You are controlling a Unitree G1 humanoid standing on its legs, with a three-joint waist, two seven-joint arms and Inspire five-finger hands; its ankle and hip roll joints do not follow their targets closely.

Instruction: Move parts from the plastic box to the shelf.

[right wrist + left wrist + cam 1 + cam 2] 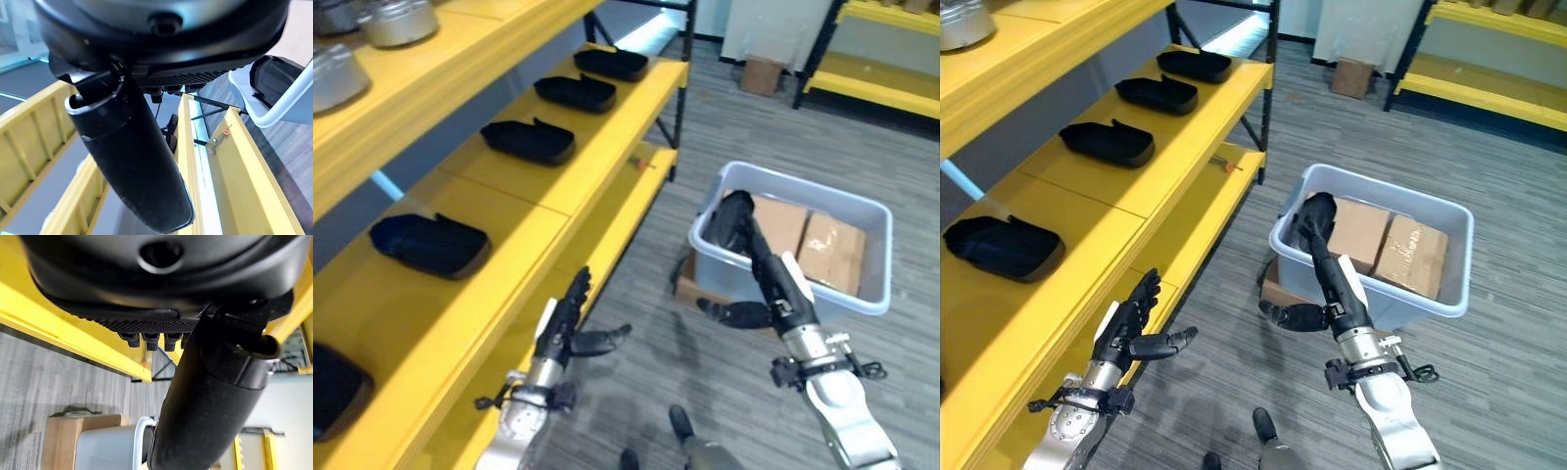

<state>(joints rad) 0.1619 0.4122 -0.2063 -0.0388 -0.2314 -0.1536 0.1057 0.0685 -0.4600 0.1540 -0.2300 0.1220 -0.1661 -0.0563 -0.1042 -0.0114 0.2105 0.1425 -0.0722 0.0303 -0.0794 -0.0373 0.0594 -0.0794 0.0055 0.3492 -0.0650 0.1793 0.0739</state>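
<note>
A grey plastic box (pixel 822 191) stands on the floor to the right, with a black moulded part (pixel 729 217) leaning in its near left corner. My right hand (pixel 781 289) stretches towards it with straight fingers whose tips are above the part, the thumb held out to the side, so the hand is open. The right wrist view shows the same part (pixel 274 78) just behind the box rim. Several matching black parts (pixel 431 245) lie in a row on the yellow shelf (pixel 558 186) at the left. My left hand (pixel 563 328) hovers open beside the shelf's front edge, holding nothing.
Cardboard boxes (pixel 832 250) fill the rest of the box, which rests on a cardboard carton (pixel 690 289). Metal pots (pixel 396 22) stand on the upper shelf. A second yellow shelf (pixel 871 83) and a small carton (pixel 762 74) stand at the back.
</note>
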